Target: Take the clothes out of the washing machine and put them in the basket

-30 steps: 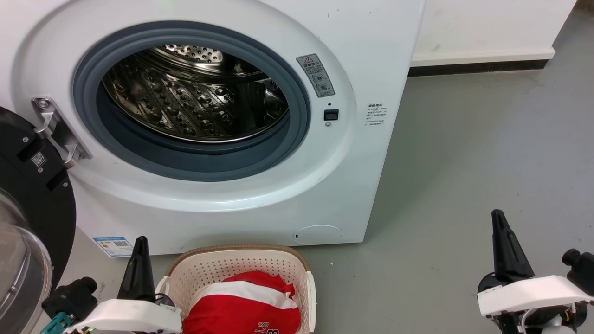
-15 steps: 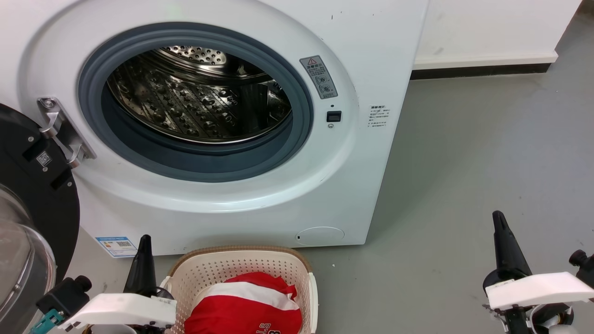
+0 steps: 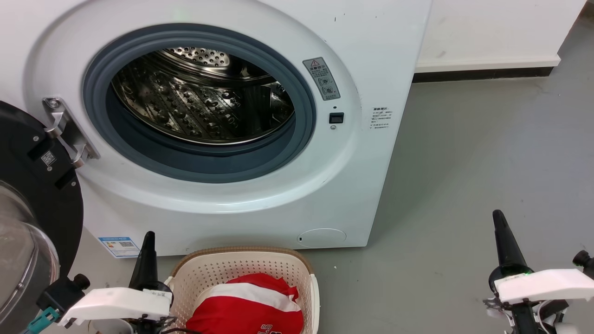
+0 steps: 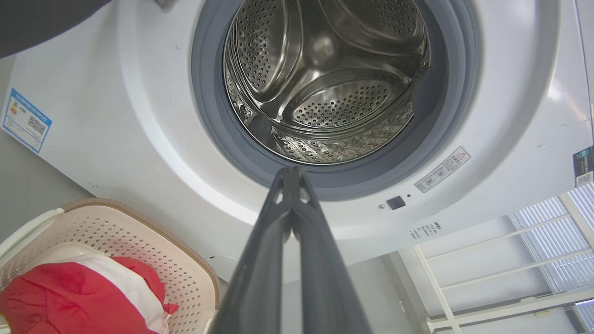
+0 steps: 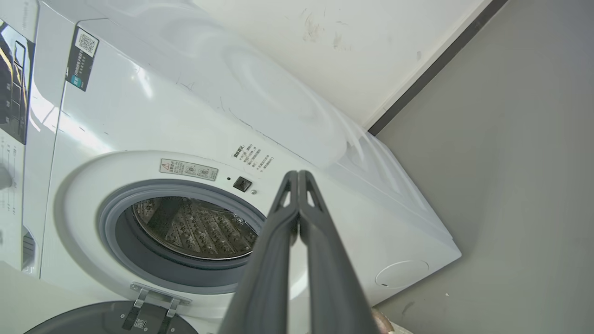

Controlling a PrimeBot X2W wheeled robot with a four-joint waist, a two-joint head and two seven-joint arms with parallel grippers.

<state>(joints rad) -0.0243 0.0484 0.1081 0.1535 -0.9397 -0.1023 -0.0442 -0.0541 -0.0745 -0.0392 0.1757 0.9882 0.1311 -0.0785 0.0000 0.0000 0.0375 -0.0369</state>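
Hanging the left claw [image 3: 148, 239], pressed together and empty, just beside the cream-white perforated plastic basket [image 3: 241, 253]. Parking the right claw [image 3: 499, 218], likewise pressed together, well apart over the grey floor [image 3: 464, 162]. Lying bundled in that basket: bright red white-striped clothes [image 3: 246, 308]. Gaping bare-drummed: the large white front-loading washing machine [image 3: 371, 46], so probably wrapping up, not reaching.

Inside basket [image 3: 234, 271], clothes [image 3: 246, 308] (washing machine [image 3: 376, 60] behind); door [image 3: 44, 199] left

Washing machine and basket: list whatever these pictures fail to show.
Drum lower front, head view: hidden behind the grey door seal.
Basket near end, head view: cut off by the bottom edge.
Basket floor, head view: under the clothes.
Warning sticker text: too small to read.
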